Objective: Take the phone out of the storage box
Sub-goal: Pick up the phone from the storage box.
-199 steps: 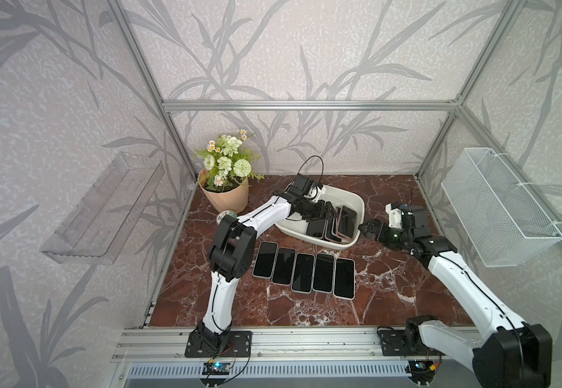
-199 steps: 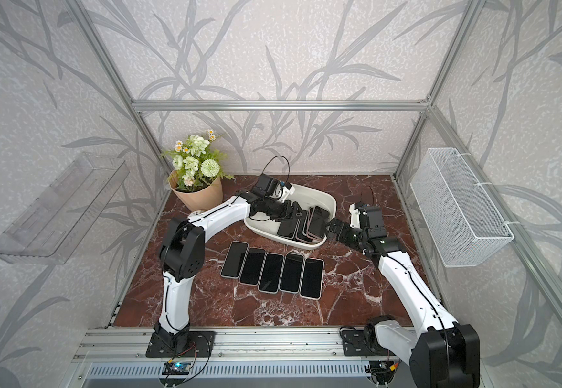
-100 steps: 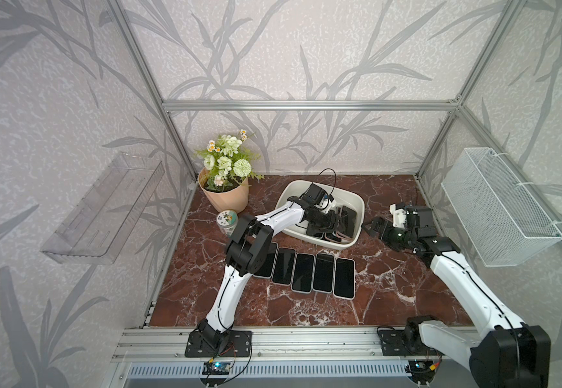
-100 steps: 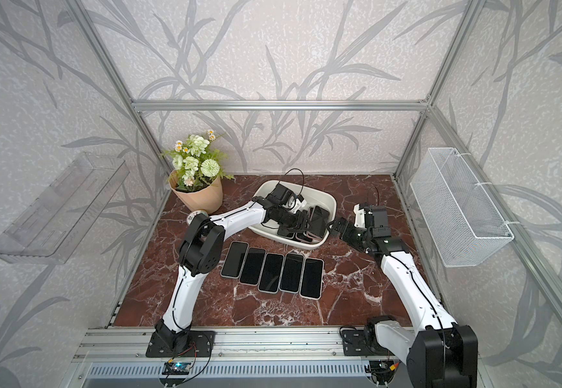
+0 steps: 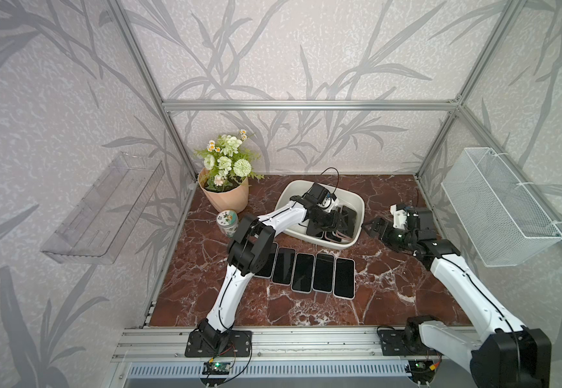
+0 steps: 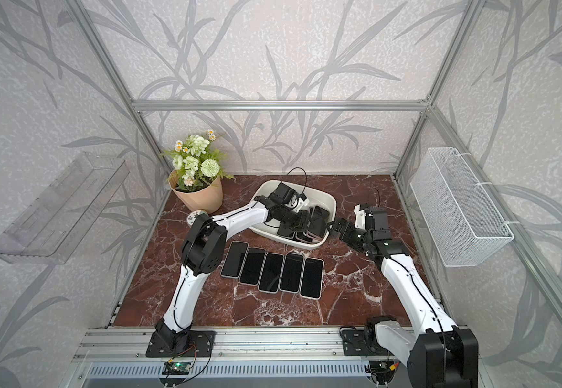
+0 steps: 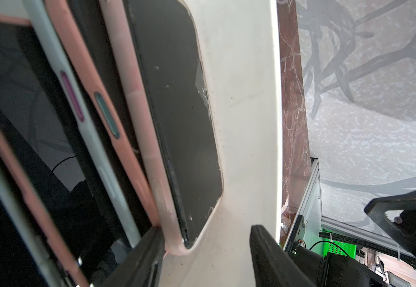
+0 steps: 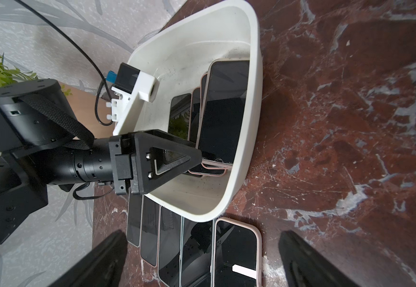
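Our left gripper (image 7: 207, 229) sits half open in the box (image 7: 246, 99), one finger touching the corner of the rightmost phone (image 7: 182, 124); our right gripper (image 8: 203, 234) gapes empty.

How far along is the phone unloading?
Done: five phones lie in a row before the storage box. In hand: the left pincer is inside the box, open jaws straddling the corner of a pink-cased phone, no grip yet. Left: several phones lean in the box; the right pincer waits open beside it.
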You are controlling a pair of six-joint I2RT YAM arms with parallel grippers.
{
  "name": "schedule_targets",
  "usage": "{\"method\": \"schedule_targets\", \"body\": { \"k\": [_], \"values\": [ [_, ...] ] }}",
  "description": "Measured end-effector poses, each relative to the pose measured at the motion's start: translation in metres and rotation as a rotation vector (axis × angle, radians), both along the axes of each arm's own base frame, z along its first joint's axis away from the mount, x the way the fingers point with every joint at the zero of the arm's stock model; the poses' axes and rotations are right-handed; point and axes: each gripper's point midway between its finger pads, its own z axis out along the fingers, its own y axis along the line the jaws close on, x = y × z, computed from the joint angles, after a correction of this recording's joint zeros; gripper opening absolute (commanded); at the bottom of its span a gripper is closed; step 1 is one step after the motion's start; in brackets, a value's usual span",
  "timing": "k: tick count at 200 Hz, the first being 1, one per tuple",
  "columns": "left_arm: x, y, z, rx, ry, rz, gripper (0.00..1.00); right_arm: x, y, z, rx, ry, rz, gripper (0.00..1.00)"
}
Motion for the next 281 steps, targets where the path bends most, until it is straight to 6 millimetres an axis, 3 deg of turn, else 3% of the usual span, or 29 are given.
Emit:
{"method": "schedule_targets", "body": {
  "k": [153, 233, 281],
  "values": [
    [-0.001, -0.005, 0.002, 0.018, 0.03, 0.039, 0.56, -0.004, -0.001, -0.009, 0.002, 0.007, -0.003, 0.99],
    [-0.013, -0.041, 0.032, -0.053, -0.014, -0.021, 0.56, -0.006, -0.001, -0.011, 0.001, 0.011, -0.003, 0.99],
    [-0.011, -0.04, 0.01, -0.006, 0.019, -0.018, 0.56, -0.007, -0.001, -0.009, 0.001, 0.002, -0.002, 0.99]
  ]
}}
